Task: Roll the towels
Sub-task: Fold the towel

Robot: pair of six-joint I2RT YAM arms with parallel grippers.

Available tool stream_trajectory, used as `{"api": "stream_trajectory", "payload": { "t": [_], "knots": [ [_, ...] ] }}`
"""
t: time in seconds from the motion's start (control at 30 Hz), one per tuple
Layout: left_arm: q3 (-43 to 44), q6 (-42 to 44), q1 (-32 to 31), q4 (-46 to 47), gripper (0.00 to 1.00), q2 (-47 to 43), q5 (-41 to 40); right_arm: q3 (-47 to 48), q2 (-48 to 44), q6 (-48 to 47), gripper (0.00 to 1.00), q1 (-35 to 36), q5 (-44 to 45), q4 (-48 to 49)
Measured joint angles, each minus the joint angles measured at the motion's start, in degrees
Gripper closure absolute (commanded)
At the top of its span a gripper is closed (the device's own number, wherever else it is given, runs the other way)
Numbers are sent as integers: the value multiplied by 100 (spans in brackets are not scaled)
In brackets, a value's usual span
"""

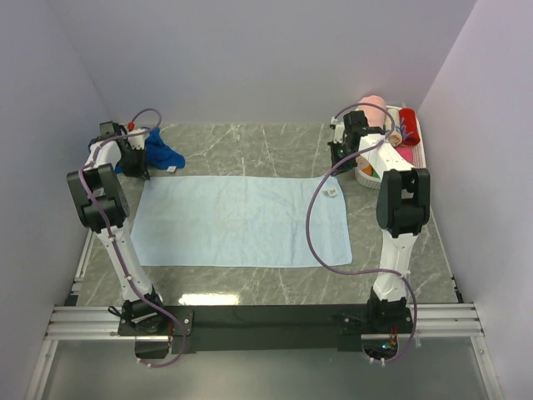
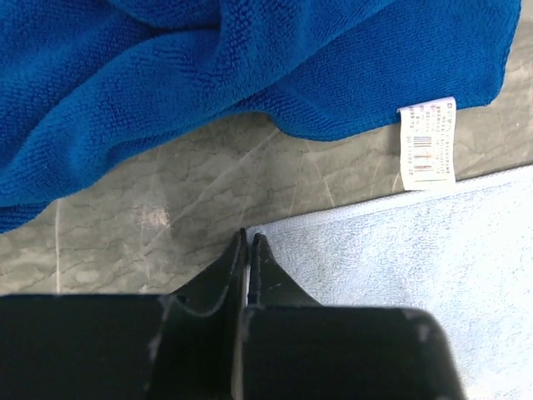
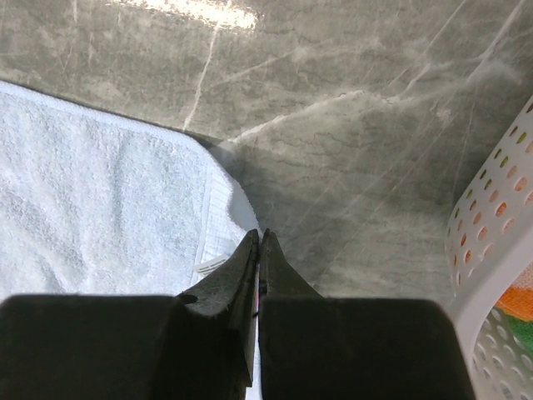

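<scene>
Pinches pale sky-blue terry towel (image 1: 241,221) in right gripper (image 3: 259,237); left gripper (image 2: 248,240), pressed together beside corner, may miss cloth, skewing roll.

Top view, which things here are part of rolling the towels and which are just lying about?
Job: pale blue towel, spread flat; royal blue towel, bunched; left gripper, right gripper, both shut at the pale towel's far corners.
Lying about: white basket with pink towel roll and red towel.
</scene>
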Motion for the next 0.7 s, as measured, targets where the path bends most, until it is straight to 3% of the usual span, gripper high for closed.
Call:
{"api": "stream_trajectory", "payload": {
  "t": [0.47, 0.7],
  "knots": [
    [761, 111, 348, -175, 100, 363, -221, 9, 267, 199, 100, 339, -238, 59],
    [828, 175, 415, -232, 100, 348, -31, 448, 422, 227, 100, 341, -210, 46]
  ]
}}
